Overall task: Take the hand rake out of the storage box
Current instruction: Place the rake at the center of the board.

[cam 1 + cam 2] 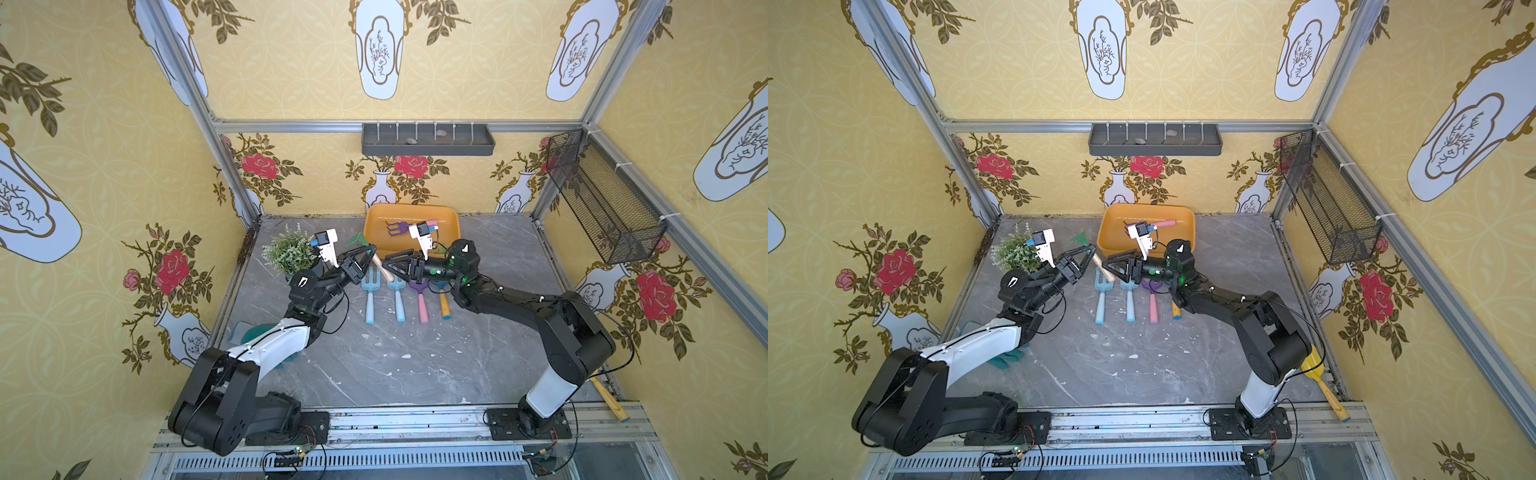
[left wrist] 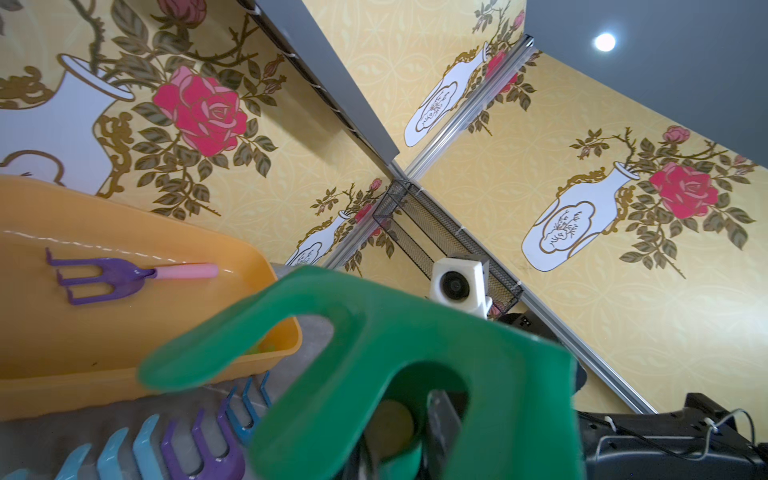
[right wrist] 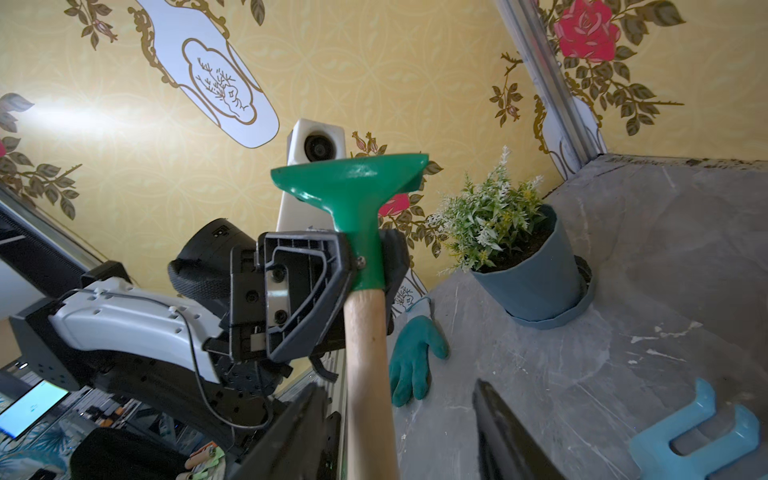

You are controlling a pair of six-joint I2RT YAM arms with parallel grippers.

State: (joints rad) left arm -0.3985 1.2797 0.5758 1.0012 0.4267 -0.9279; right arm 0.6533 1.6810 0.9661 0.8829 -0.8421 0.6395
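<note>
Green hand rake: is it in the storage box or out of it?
Out. The left gripper holds the green hand rake by its neck, in the air beside the storage box; a purple rake lies inside.

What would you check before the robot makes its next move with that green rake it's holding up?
1. Left gripper shut on the green rake, at its neck: ok.
2. Right gripper open, with a gap on each side of the wooden handle: ok.
3. Green rake outside the storage box: ok, it hangs beside the box, above the table.
4. Free spot underneath to lay it down: not ok, a row of tools lies there.
5. Box emptied: not ok, a purple rake lies inside.
</note>
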